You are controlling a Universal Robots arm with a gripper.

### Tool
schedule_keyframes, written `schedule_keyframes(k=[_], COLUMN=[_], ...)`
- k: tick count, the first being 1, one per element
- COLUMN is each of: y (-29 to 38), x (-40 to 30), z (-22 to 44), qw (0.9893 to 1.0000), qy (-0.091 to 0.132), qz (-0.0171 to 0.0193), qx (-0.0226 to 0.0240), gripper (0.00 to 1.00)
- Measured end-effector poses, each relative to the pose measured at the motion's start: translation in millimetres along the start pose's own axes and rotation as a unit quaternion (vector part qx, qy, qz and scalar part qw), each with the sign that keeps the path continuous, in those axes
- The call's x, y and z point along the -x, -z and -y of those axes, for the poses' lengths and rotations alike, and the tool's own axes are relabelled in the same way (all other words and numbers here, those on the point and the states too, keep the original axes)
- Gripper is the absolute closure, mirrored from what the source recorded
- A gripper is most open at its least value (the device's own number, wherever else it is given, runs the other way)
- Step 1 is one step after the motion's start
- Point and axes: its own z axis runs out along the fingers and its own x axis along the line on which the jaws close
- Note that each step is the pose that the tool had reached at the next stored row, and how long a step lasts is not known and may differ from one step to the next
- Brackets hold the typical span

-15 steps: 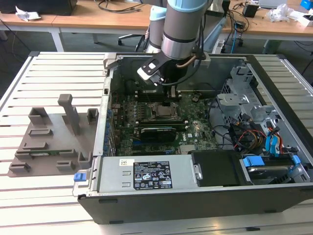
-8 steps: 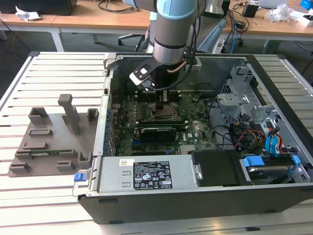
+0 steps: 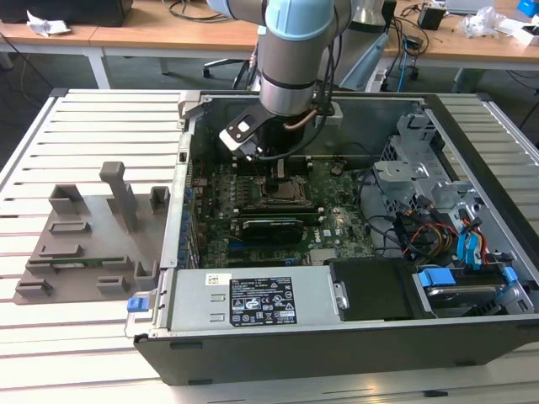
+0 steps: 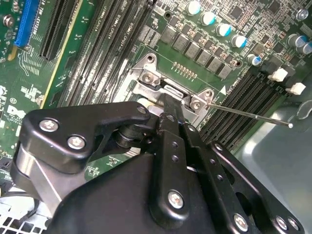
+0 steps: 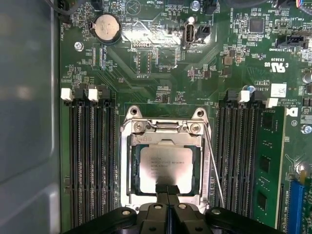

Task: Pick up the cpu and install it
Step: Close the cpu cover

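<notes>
light: bright, even | glare: motherboard (image 5: 146, 35) patch (small) | shadows: soft inside case (image 3: 337, 347)

Your arm (image 3: 295, 42) comes down steeply from above in the exterior view, its pale blue and silver wrist (image 3: 290, 93) aimed almost straight down, with a black-and-white unit (image 3: 238, 135) bracketed to the side toward the exterior view's left. Below the wrist, your gripper (image 3: 279, 172) hangs low and upright. In the first wrist view its two black fingers (image 5: 162, 191) are pressed together, with just a hairline seam between them. In the second wrist view the bolted black linkage bars (image 4: 83, 129) fold inward and the fingers taper to one narrow tip.
</notes>
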Motion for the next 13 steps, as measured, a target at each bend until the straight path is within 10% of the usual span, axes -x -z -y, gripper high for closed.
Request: schedule_keyframes(k=[3,6,13], y=[-0.8,0.5,17.0], x=[0.0,0.2,0.5], z=[-2.3,-18.6,-20.0], qw=[1.0000,1.0000,1.0000], qy=[0.000,0.000,0.000], qz=[0.0002,-0.0002,0.0000], qx=[-0.0002,0.0001,-0.0004], gripper=[0.89,0.89,0.89])
